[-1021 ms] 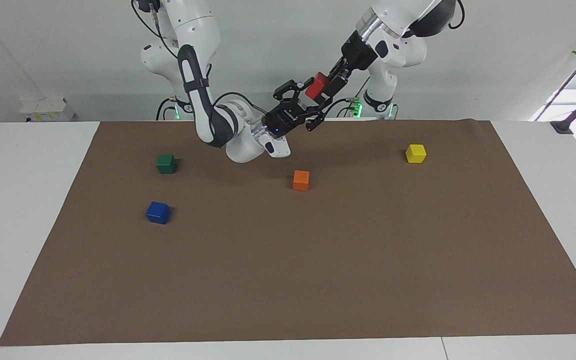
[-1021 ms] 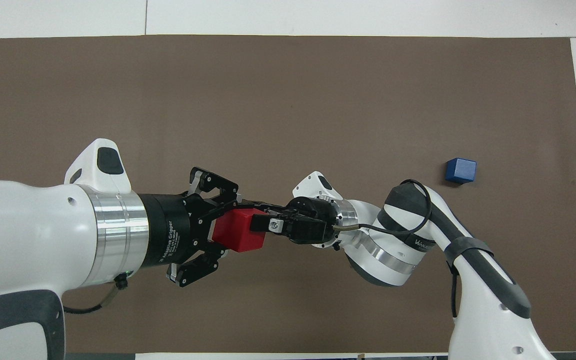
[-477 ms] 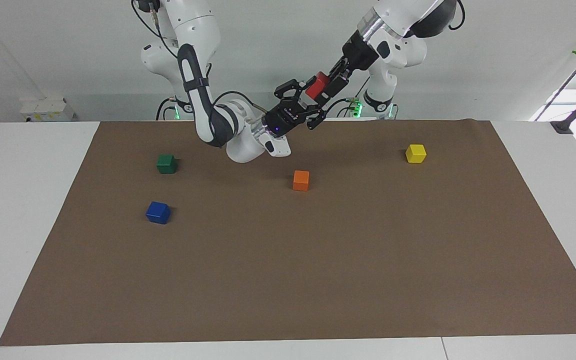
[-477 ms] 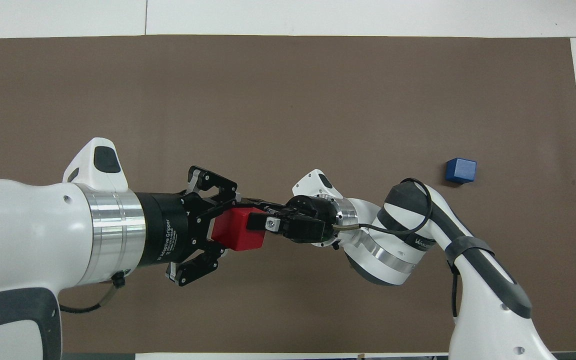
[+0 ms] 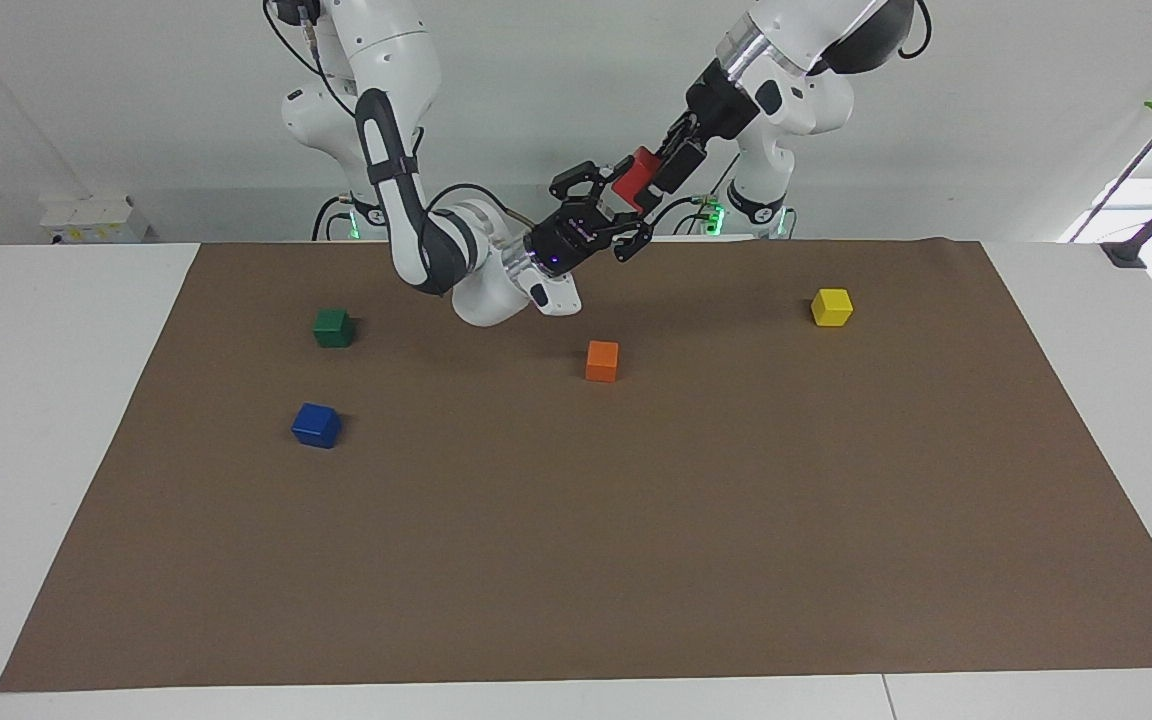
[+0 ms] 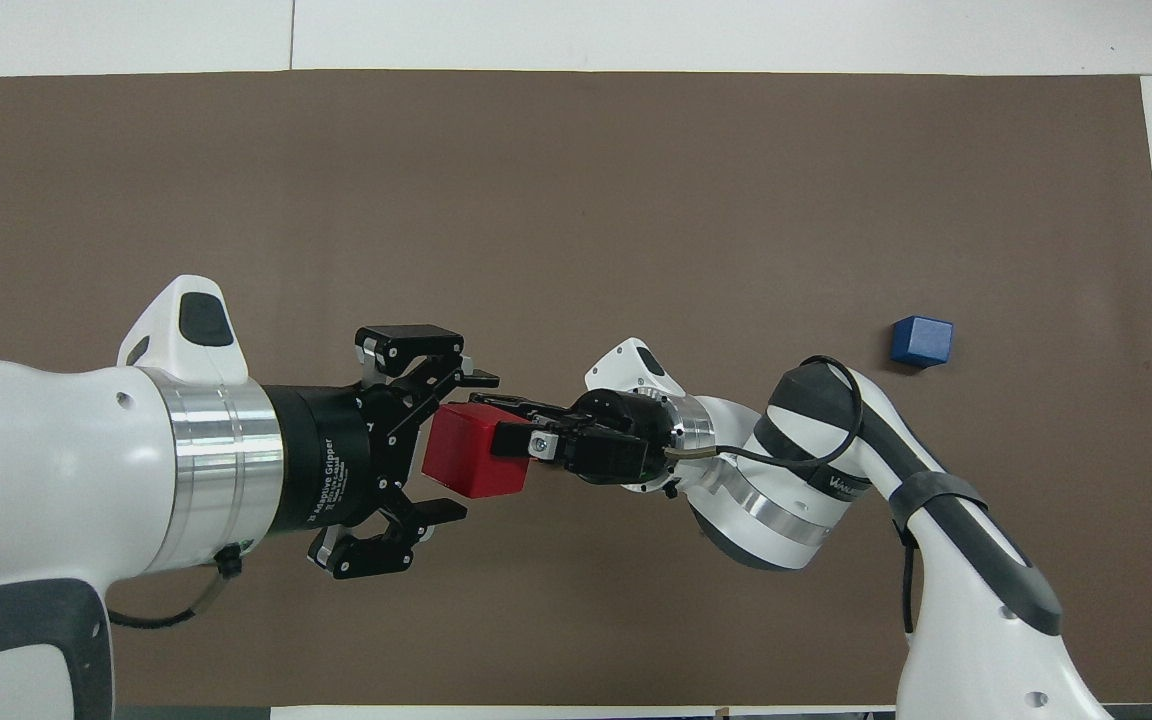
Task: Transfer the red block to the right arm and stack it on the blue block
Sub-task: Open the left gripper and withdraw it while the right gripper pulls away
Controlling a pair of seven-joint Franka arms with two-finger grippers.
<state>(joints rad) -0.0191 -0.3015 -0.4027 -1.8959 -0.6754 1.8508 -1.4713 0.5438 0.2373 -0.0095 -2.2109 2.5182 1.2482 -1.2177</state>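
The red block (image 5: 633, 172) (image 6: 471, 462) is up in the air over the middle of the mat, between both grippers. My right gripper (image 5: 621, 200) (image 6: 511, 445), the one with the blue light, is shut on the block's end toward the right arm. My left gripper (image 5: 654, 168) (image 6: 436, 447) is at the block's other end with its fingers spread open on both sides of it. The blue block (image 5: 316, 425) (image 6: 921, 341) lies on the mat toward the right arm's end of the table.
On the brown mat (image 5: 636, 550) lie a green block (image 5: 333, 327) nearer to the robots than the blue one, an orange block (image 5: 602, 360) near the middle, and a yellow block (image 5: 831, 306) toward the left arm's end.
The left gripper's fingers have spread open off the red block. The right gripper has stayed closed on it. Both hands have barely shifted.
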